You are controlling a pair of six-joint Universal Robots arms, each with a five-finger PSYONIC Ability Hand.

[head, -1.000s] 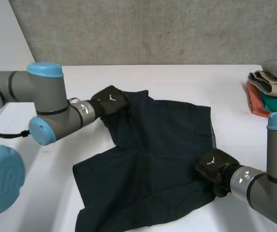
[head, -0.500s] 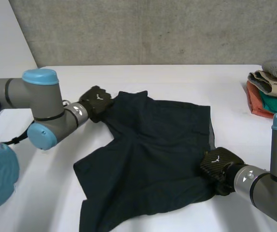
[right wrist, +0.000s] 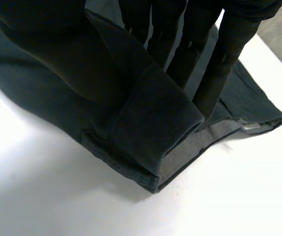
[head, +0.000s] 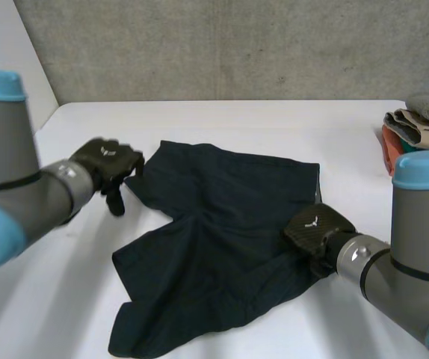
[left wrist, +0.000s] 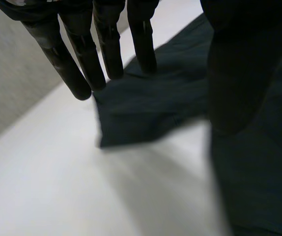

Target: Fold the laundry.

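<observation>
On the white table (head: pixel 237 120) lie dark navy cloth shorts (head: pixel 222 217), not folded yet. At 3 o'clock the right hand (head: pixel 315 228) pinches their edge. At 10 o'clock the left hand (head: pixel 110 158) is wide and empty. Next, it probably needs to grab that corner.

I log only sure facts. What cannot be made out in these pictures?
Head view: the clothes pile is cut off by the edge; item count unknown.
Head view: the right hand covers the edge of the shorts under it.
Left wrist view: the thumb of the left hand hides part of the shorts.
</observation>
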